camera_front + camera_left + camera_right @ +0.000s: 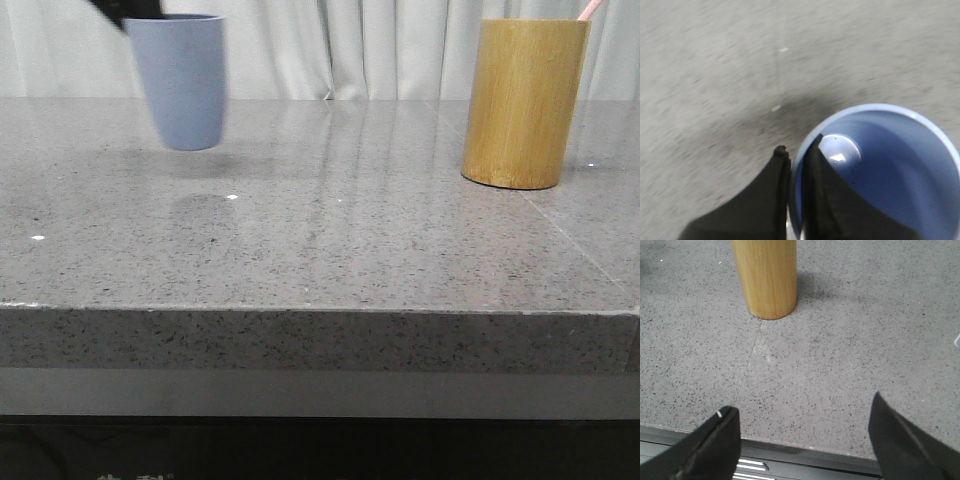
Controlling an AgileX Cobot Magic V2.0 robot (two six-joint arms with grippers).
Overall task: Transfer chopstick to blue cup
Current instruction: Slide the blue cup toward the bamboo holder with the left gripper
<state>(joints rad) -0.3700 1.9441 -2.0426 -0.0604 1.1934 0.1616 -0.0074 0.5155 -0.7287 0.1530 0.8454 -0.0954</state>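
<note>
The blue cup [181, 80] hangs clear of the grey table at the far left, its shadow below it. My left gripper [797, 150] is shut on its rim, one finger inside and one outside; the cup [890, 165] looks empty inside. In the front view only a dark bit of the left gripper [125, 10] shows at the cup's top edge. A pale pink chopstick tip [590, 9] sticks out of the bamboo cylinder [523, 103] at the far right. My right gripper [802, 412] is open and empty above the table's front edge, well short of the bamboo cylinder [768, 277].
The grey speckled table [330, 240] has a seam line running toward the bamboo cylinder. Its front edge [805, 447] lies just under my right gripper. White curtains hang behind the table.
</note>
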